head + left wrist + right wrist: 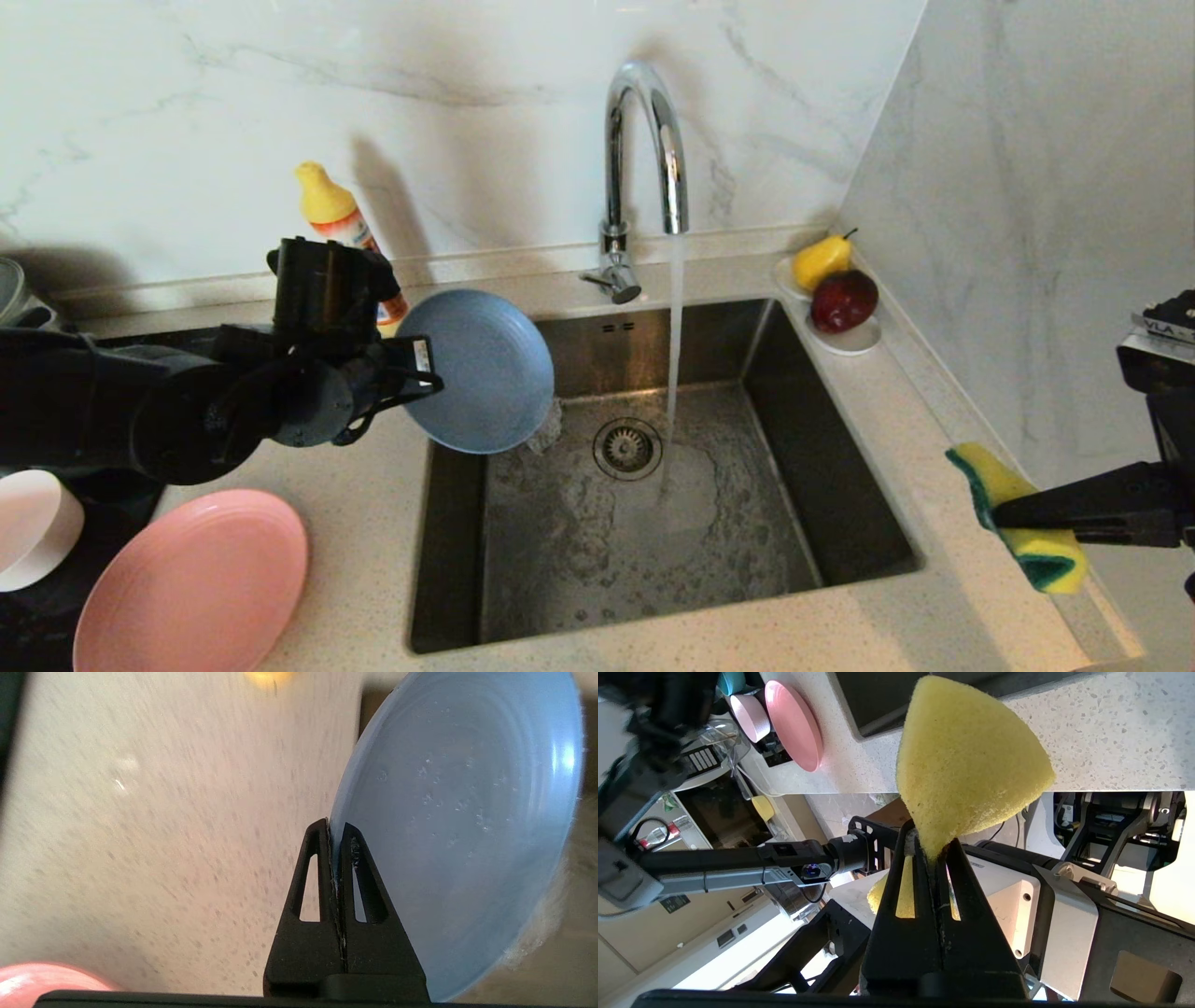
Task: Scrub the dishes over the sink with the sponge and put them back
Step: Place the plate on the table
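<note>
L end effector (335, 826) pinches blue plate (481, 369), R (930, 851) clamps sponge (966, 760); pink dish (33, 527) cut off.

Matt dishes, brushed steel, speckled stone

The blue-grey plate (485, 369) looks smooth, matt plastic, wet with droplets; the salmon-pink plate (191, 583) has the same dull finish. The sink (840, 467) is brushed steel, the tap (644, 140) mirror-bright chrome. The sponge (1018, 513) is porous yellow foam with a rough green layer. The bench (373, 504) is speckled stone, the wall (280, 93) glossy veined marble. Both grippers' fingers (322, 891) are matt black plastic.
</note>
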